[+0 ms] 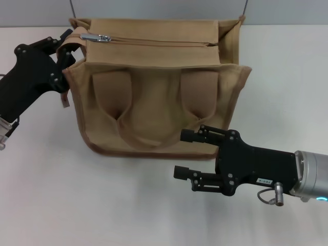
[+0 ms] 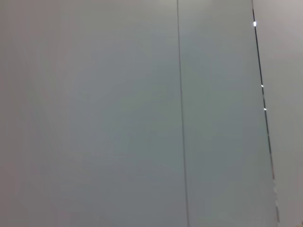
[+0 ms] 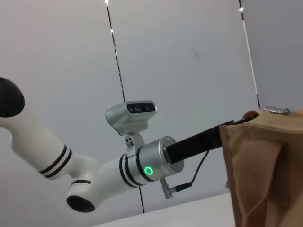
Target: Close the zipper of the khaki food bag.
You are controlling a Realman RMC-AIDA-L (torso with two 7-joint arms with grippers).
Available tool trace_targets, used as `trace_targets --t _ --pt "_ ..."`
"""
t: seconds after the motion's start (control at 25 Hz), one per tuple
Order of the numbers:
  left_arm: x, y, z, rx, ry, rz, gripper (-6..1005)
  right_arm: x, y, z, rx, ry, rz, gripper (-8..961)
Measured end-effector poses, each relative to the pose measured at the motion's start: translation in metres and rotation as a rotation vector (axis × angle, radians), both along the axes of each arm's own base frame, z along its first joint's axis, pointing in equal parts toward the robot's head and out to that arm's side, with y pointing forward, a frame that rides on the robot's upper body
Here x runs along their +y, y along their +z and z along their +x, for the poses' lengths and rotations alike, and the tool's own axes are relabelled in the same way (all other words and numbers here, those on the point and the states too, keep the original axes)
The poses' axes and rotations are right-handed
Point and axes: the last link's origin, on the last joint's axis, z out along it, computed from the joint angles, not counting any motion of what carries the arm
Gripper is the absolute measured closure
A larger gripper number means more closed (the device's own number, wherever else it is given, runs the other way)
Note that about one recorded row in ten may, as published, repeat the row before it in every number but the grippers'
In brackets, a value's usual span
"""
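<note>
The khaki food bag (image 1: 154,97) stands at the table's middle back, and its end shows in the right wrist view (image 3: 265,170). The zipper (image 1: 154,41) runs along its top as a thin, joined line. Its silver slider (image 1: 97,37) sits at the left end and also shows in the right wrist view (image 3: 277,110). My left gripper (image 1: 67,47) is at the bag's left end, shut on a tan side strap there. My right gripper (image 1: 179,154) is open and empty, just in front of the bag's lower front edge. The left wrist view shows only a grey wall.
The white table (image 1: 102,205) has free room in front and to the right of the bag. A small brown tab (image 1: 64,101) hangs by the bag's left side. A grey wall (image 1: 154,10) stands behind the table.
</note>
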Motion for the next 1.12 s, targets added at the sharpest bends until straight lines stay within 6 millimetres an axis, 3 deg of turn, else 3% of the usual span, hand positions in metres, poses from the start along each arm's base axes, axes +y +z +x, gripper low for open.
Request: trace_targets --t 0.44,0.68,0.92,1.12 --pt "0.000 -0.001 0.001 -0.054 0.019 0.013 968 0.000 0.001 -0.002 0.022 -0.005 0.002 195" --pt "0.005 -0.007 0.019 -0.118 -0.037 -0.011 968 -0.006 0.017 -0.011 0.166 0.007 0.026 195" --pt "0.008 -0.014 0.053 -0.238 -0.158 -0.049 966 0.000 0.026 -0.017 0.240 -0.008 0.053 195" --pt "0.010 -0.017 0.054 -0.248 -0.141 -0.053 964 0.012 0.037 -0.021 0.348 -0.119 0.044 195"
